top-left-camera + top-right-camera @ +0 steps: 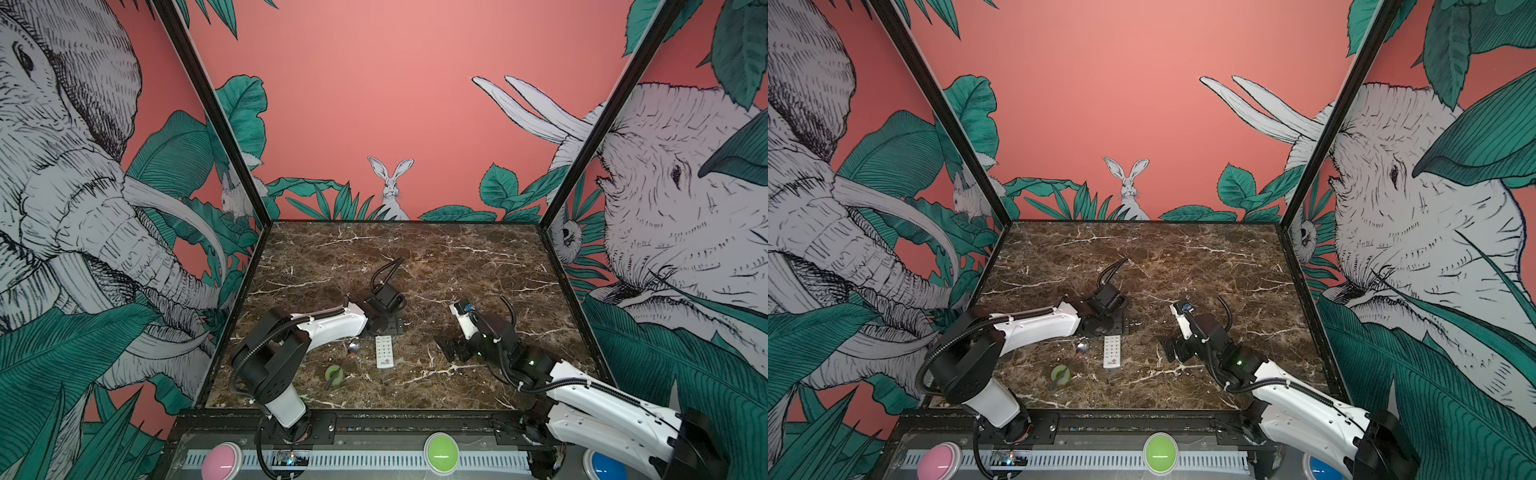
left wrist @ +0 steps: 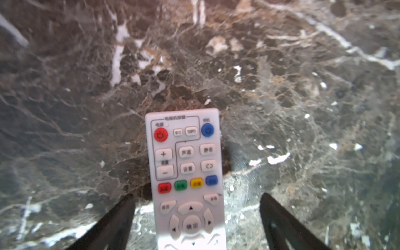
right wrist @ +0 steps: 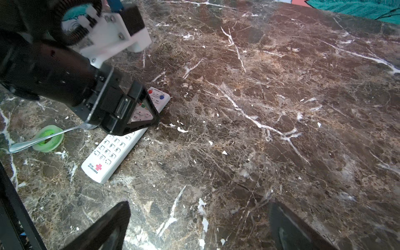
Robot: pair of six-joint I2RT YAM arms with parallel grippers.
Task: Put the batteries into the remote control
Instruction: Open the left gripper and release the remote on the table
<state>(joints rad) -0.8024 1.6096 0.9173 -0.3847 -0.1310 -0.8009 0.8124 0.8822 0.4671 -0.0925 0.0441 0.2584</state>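
Observation:
The remote control lies button side up on the marble table, its red logo end toward the front. My left gripper hangs low over the end with the coloured buttons. It is open, and the remote control lies between its two black fingers with a gap on each side. To the right, my right gripper stands open over bare marble, apart from the remote control. The batteries are out of view.
A metal spoon lies just left of the remote, its handle resting across a green ring. Black frame posts and walls close in the table. Pink, green and blue buttons sit along the front edge.

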